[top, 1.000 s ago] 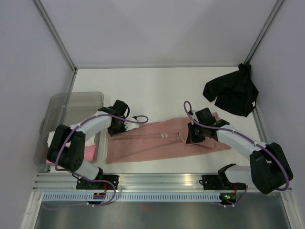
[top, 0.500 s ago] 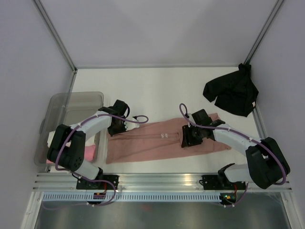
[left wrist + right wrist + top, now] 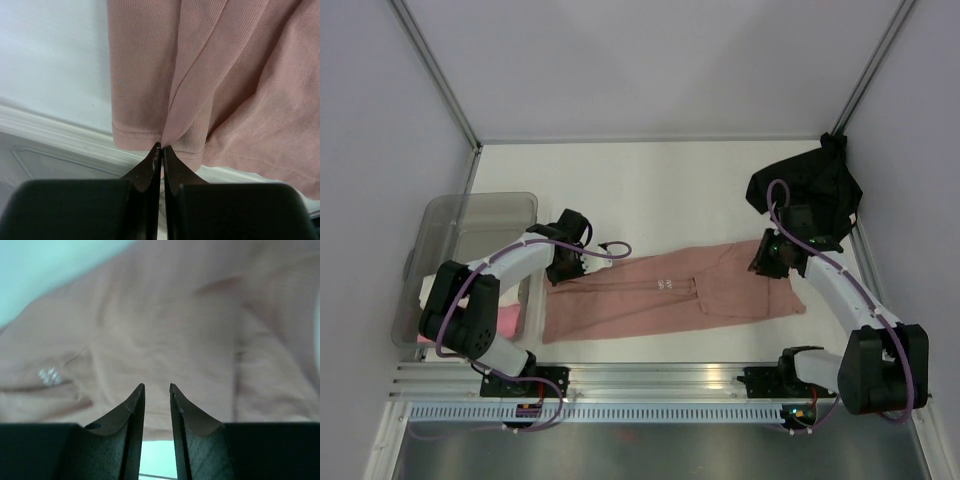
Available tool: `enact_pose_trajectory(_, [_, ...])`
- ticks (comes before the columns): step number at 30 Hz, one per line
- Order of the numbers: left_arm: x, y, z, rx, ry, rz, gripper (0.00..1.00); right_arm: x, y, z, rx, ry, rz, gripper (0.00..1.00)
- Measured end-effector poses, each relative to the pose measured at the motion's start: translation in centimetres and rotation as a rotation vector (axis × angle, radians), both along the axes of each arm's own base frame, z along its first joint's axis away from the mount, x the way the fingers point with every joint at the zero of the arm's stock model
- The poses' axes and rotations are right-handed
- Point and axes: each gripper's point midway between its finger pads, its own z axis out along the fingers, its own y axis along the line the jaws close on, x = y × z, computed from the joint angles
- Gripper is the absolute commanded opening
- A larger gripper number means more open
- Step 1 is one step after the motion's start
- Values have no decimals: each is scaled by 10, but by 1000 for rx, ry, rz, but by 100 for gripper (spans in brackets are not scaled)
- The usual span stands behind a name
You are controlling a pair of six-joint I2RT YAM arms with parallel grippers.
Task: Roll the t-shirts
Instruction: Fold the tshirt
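Observation:
The salmon-pink t-shirt (image 3: 660, 295) lies flat on the white table, folded lengthwise into a long band, with its small white print (image 3: 666, 285) facing up. My left gripper (image 3: 558, 274) is at the band's left end, shut on a fold of the hem (image 3: 161, 147). My right gripper (image 3: 765, 266) hovers over the band's right end, with its jaws a little apart and nothing between them (image 3: 156, 386). The pink cloth (image 3: 165, 330) and its print (image 3: 49, 376) show blurred below it. The black t-shirt (image 3: 808, 192) lies crumpled at the back right corner.
The translucent grey bin (image 3: 440, 232) stands at the left edge, beside my left arm. A bright pink roll (image 3: 508, 318) shows at its near end. Frame posts and grey walls close the table on three sides.
My right gripper has let go near the shirt's middle and moved right and back to the band's right end. The left gripper and the shirt's left end have not moved.

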Motion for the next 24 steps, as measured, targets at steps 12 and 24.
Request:
enact_pose_trajectory(12, [-2, -6, 0, -7, -4, 6, 8, -8, -74, -28, -85, 140, -298, 45])
enact_pose_trajectory(24, [-2, -6, 1, -8, -4, 7, 7, -32, -67, -64, -64, 233, -288, 9])
